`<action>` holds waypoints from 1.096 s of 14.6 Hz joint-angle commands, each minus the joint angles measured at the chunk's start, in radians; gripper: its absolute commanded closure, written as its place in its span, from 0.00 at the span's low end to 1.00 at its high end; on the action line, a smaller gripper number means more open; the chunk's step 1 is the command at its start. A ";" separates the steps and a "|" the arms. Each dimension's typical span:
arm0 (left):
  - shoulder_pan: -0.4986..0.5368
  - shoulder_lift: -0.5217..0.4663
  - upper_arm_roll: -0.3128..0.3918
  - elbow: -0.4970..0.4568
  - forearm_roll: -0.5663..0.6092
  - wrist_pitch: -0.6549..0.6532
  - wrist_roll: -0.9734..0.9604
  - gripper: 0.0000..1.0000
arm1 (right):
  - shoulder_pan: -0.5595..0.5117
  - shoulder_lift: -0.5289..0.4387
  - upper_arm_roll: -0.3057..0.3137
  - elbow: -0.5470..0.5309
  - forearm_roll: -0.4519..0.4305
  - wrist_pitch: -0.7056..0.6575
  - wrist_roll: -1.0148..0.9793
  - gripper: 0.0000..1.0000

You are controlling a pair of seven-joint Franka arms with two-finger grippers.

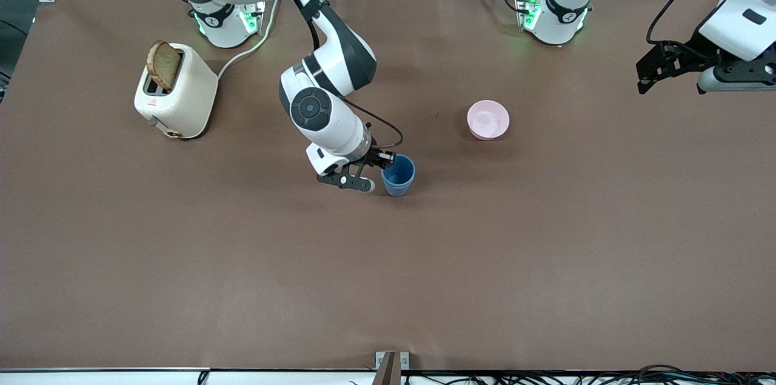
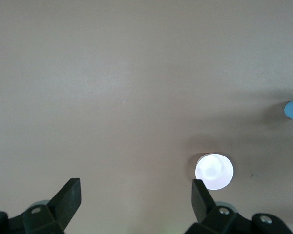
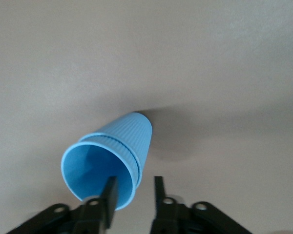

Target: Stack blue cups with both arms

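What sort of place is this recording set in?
Most likely a robot lab test bench, not a kitchen: two bench-mounted arms, a brown-covered table edged with loose cables, and staged props, namely a toaster, a pink bowl and stacked blue cups.

White arms (image 1: pixel 330 112) — dark grey joint bands, black cables, green-lit bases.

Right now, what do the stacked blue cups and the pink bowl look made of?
The blue cups look like matte plastic: fine vertical ribbing, thin rims, dull even colour, though coated paper is possible. The pink bowl seems smooth plastic or melamine, with a soft sheen inside.
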 commanded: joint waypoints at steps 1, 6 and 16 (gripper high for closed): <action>0.008 -0.003 -0.004 0.019 -0.007 -0.023 0.000 0.00 | -0.014 -0.051 -0.026 -0.003 -0.003 -0.016 0.005 0.01; 0.003 0.011 -0.004 0.023 0.000 -0.024 0.000 0.00 | -0.020 -0.192 -0.184 -0.014 -0.197 -0.169 -0.036 0.00; 0.006 0.011 -0.004 0.023 -0.005 -0.026 0.013 0.00 | -0.375 -0.426 -0.244 -0.082 -0.261 -0.389 -0.516 0.00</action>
